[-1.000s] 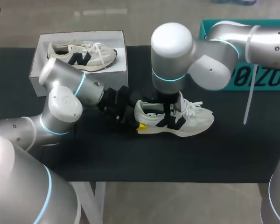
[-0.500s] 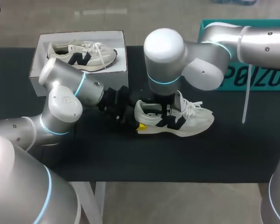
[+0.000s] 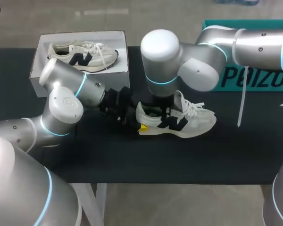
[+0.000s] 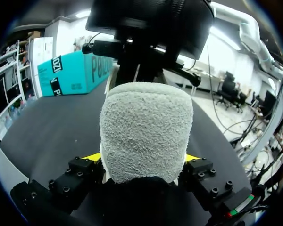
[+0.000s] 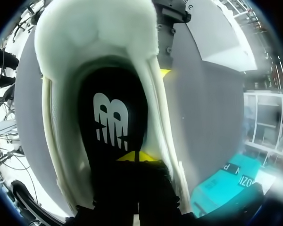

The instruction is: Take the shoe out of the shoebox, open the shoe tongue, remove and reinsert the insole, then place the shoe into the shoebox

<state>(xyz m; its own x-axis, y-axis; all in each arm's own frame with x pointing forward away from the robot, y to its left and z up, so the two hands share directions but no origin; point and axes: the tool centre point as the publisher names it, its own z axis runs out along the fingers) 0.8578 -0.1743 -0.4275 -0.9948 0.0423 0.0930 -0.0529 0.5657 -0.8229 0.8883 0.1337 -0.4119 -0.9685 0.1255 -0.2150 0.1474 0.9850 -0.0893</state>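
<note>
Head view gives you the shoe (image 3: 188, 121) standing on the bench (image 3: 132, 160), just beside the shoebox (image 3: 37, 75) that holds a second shoe (image 3: 82, 54). Your left gripper (image 4: 144, 161) is clamped on the heel from both sides. Your right gripper (image 5: 137, 156) sits inside the shoe's opening, yellow tips pressed together over the black insole (image 5: 111, 94)

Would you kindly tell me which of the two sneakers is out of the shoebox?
The sneaker on the black table, heel clamped in the left gripper, right gripper down inside its opening; the other sneaker lies in the white shoebox.
</note>
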